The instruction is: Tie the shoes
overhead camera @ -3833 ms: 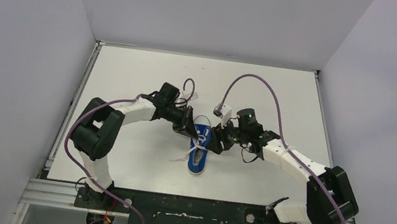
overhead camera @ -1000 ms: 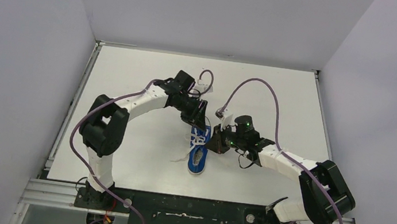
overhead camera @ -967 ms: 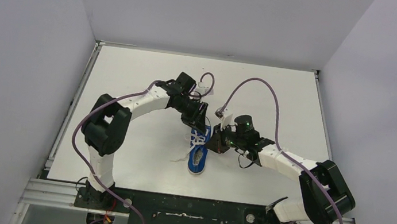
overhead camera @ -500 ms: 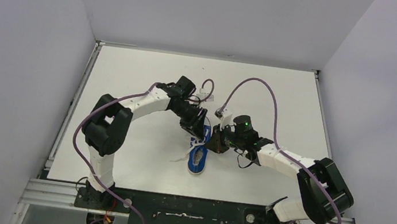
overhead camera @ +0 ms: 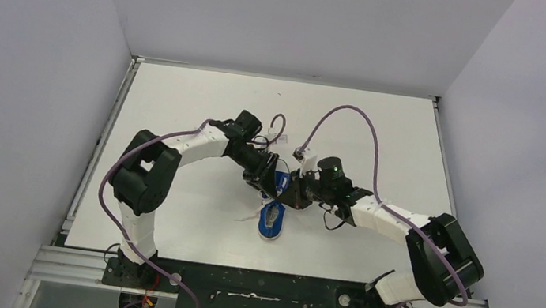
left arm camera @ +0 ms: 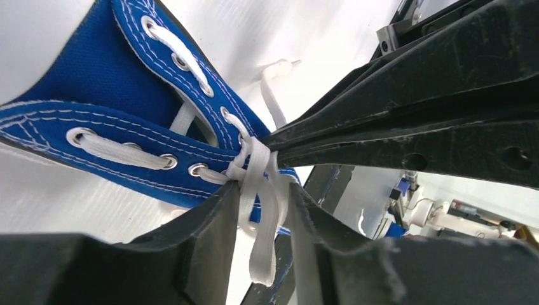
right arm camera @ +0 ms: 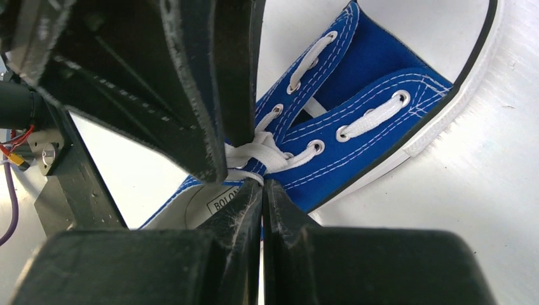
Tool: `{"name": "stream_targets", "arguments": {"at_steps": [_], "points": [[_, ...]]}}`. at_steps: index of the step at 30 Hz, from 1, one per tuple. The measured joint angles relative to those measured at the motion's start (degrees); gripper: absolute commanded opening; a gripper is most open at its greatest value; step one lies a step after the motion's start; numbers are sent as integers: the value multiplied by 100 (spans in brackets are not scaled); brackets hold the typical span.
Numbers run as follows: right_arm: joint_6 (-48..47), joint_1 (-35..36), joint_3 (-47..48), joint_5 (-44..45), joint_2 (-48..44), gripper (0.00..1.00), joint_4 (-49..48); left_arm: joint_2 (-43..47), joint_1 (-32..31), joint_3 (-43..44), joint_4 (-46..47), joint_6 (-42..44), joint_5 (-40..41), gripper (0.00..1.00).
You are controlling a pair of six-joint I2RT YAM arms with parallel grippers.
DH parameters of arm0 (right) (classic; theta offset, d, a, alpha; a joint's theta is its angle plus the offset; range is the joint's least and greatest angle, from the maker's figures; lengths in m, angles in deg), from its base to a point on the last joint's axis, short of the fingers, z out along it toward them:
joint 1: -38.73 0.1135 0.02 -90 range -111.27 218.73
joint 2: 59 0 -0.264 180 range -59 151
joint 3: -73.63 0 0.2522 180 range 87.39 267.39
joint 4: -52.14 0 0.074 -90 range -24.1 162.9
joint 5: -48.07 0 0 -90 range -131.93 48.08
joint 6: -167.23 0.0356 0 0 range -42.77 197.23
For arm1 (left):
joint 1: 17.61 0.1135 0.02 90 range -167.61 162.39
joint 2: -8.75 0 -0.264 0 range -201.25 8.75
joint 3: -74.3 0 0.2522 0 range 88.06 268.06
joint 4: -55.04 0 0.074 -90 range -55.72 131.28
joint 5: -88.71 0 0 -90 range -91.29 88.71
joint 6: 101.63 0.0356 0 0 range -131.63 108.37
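Progress: small blue canvas sneaker (overhead camera: 270, 224) at centre of the overhead view; white flat laces (left arm camera: 257, 184) gathered into one crossing, no bow visible, so tying judged unfinished | left gripper (left arm camera: 262, 194): fingers narrowly apart astride the lace strands, clamping unclear | right gripper (right arm camera: 262, 189): fingers pressed together, tips at the crossing, lower centre of its view.
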Motion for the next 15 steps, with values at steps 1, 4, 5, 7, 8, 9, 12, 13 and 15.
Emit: {"name": "stream_targets", "arguments": {"at_steps": [1,4,5,7,8,9,12,13,15], "points": [[22,2,7,11,24,0,-11,28,-2,-44,48,-33,-7,42],[59,7,9,44,81,0,-26,118,-2,-157,153,-138,13,48],[63,7,11,52,94,0,-26,133,-4,-170,155,-146,44,49],[79,7,44,59,138,0,-26,144,-15,-170,151,-146,120,50],[81,7,57,63,153,0,-26,149,-28,-170,146,-138,151,49],[83,7,59,70,155,0,-26,149,-35,-170,142,-129,186,47],[101,7,61,85,155,0,-35,149,-94,-162,57,-52,337,34],[107,7,61,90,155,0,-46,149,-114,-155,22,-22,380,29],[129,7,61,94,155,0,-63,149,-160,-146,-52,52,470,21]]}}
